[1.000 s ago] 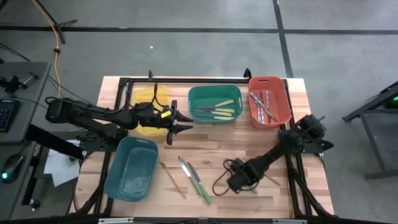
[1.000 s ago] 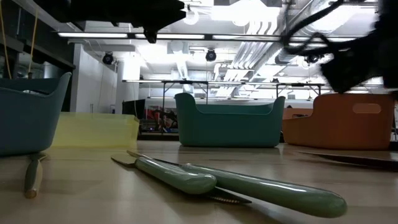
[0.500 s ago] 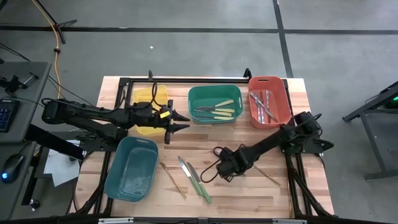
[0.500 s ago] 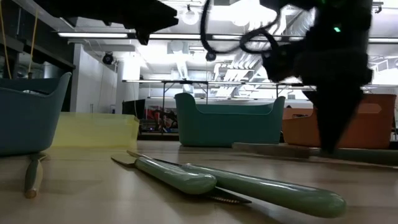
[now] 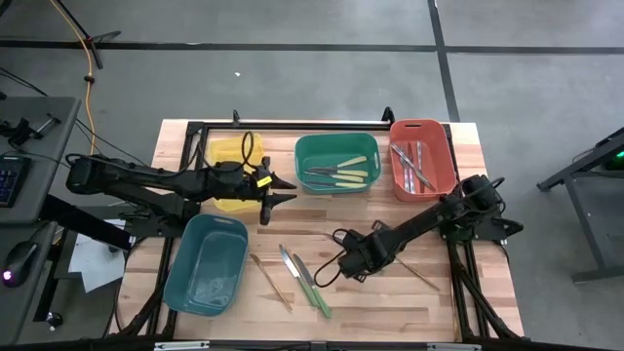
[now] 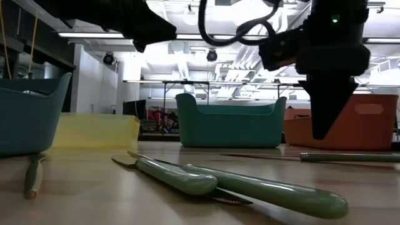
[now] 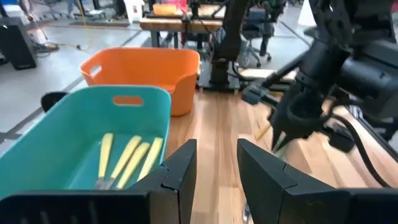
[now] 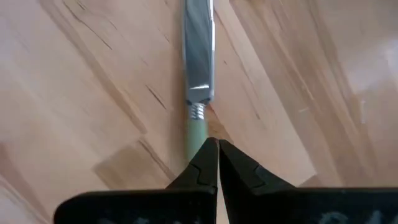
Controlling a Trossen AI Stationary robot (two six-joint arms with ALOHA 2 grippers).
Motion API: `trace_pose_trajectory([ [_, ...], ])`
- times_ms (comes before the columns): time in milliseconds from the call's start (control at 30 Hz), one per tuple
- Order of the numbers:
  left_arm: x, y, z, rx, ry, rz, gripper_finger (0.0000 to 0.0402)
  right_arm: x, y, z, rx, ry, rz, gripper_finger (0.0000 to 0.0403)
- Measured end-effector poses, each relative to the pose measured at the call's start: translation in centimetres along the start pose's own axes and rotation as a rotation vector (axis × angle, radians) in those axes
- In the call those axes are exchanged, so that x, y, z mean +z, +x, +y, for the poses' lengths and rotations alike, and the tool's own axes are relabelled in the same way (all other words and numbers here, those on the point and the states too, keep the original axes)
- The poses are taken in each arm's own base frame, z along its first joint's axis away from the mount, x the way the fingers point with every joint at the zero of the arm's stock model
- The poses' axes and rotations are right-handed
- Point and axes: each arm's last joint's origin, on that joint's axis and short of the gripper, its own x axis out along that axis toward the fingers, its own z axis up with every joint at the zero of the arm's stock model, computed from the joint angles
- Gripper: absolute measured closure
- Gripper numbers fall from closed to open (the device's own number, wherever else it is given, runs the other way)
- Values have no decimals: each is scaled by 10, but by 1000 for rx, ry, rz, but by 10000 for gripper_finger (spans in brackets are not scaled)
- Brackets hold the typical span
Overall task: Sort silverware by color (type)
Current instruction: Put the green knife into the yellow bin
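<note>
My right gripper [image 5: 342, 270] is shut and points down at the table's middle. Its tip [image 8: 212, 148] hangs just above the green handle [image 8: 197, 129] of a knife with a silver blade [image 8: 199, 56]. The low view shows that knife [image 6: 350, 157] flat on the wood with the tip [image 6: 320, 134] clear of it. Two more green-handled pieces of silverware [image 5: 304, 274] and a wooden one [image 5: 270, 280] lie to the left of it. My left gripper [image 5: 283, 192] hovers open between the yellow bin [image 5: 236, 171] and the green bin [image 5: 337, 163], with nothing between its fingers [image 7: 186, 168].
The green bin holds yellow-handled pieces [image 7: 127, 158]. The red bin [image 5: 421, 159] at the far right holds silver ones. A teal bin [image 5: 207, 263] stands at the near left. Another wooden piece [image 5: 419, 274] lies right of my right gripper.
My right gripper has travelled toward the table's far edge, rolling its wrist, then lifted its shut tip off the table. My left gripper has tipped slightly downward without changing place.
</note>
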Motion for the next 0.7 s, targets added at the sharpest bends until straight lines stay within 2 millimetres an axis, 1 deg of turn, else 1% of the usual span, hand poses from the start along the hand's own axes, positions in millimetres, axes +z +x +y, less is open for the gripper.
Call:
trace_pose_trajectory([
  [100, -11, 12, -2, -64, 36, 55, 300, -3, 1, -4, -30, -28, 35, 401],
  [200, -26, 30, -5, -137, 99, 79, 316, -8, -8, -9, -39, -52, 57, 402],
  [300, -34, 48, -9, -218, 170, 103, 352, -14, -27, -16, -24, -61, 48, 402],
  [367, -35, 60, -13, -251, 196, 117, 383, -19, -43, -22, -21, -48, 13, 402],
  [400, -34, 67, -16, -269, 211, 119, 392, -21, -50, -25, -17, -36, -8, 402],
  [533, -39, 96, -32, -318, 271, 156, 396, -28, -72, -32, 17, 35, -93, 403],
  [600, -47, 111, -38, -327, 299, 189, 400, -30, -77, -32, 34, 44, -107, 403],
  [700, -54, 133, -43, -284, 338, 211, 400, -32, -78, -31, 42, 48, -111, 403],
])
